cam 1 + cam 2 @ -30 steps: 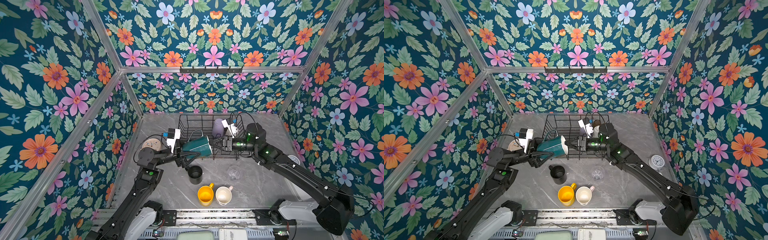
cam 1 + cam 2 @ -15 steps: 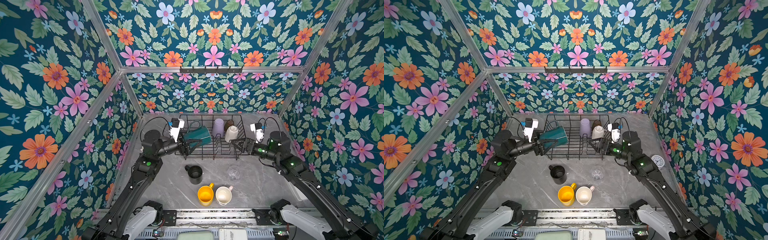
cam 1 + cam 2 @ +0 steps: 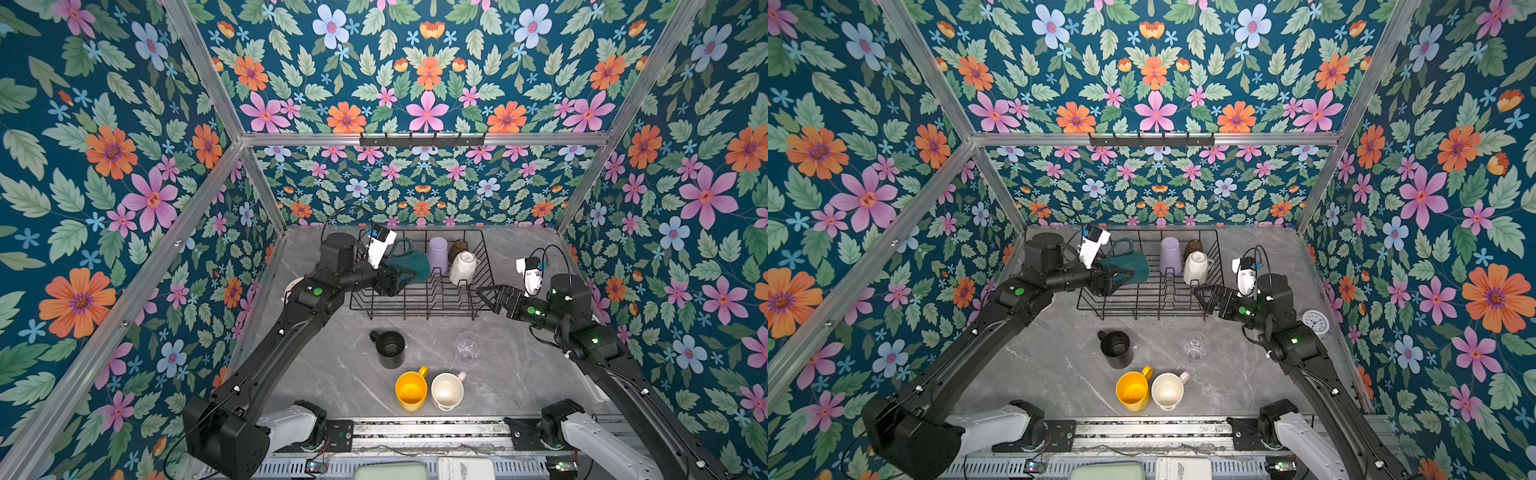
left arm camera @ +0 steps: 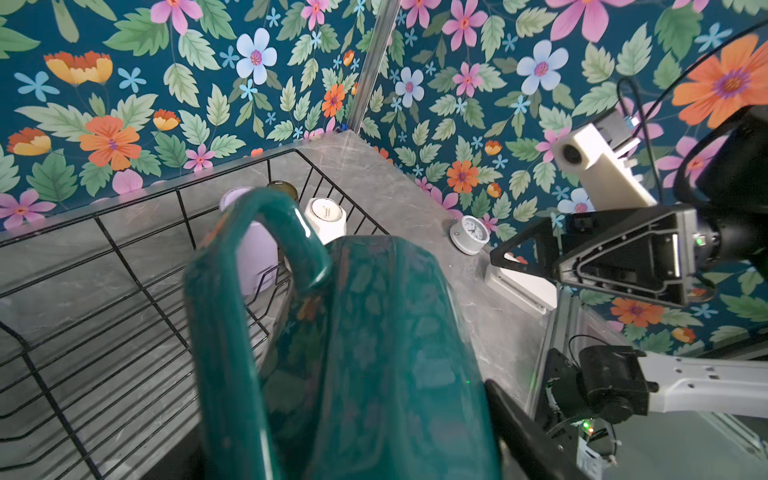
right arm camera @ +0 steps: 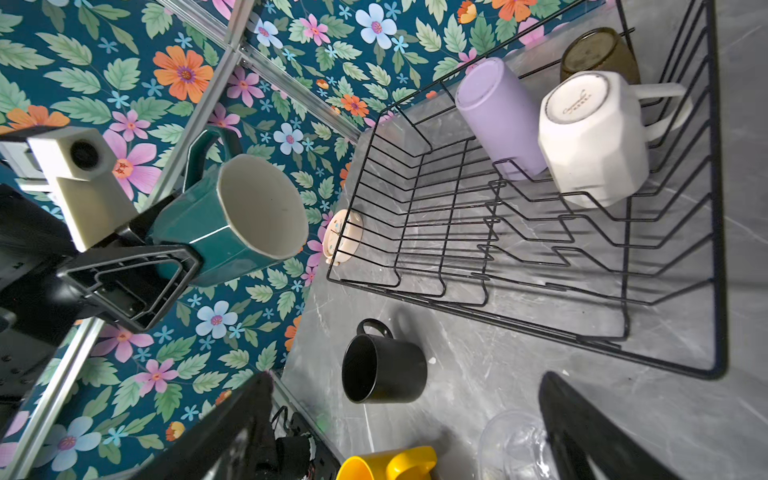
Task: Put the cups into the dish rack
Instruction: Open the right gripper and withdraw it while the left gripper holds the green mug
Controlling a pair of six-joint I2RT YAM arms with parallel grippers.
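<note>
Green mug (image 3: 415,264), tipped sideways, sits clamped between the left gripper (image 3: 401,277) fingers, with the rack (image 3: 415,297) beneath them. The right arm reaches level. The right gripper (image 3: 484,298) fingers stand apart and empty, with the rack corner just ahead.

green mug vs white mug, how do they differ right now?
Hold: the green mug is clamped in the left gripper; nothing grips the white mug.
Pose: the green mug lies on its side, mouth sideways, at the dish rack's left end; the white mug stands upside down inside the rack, base up.
Colour: the green mug is dark outside, white inside; the white mug is white outside.
Shared: faceted sides, one handle each.
</note>
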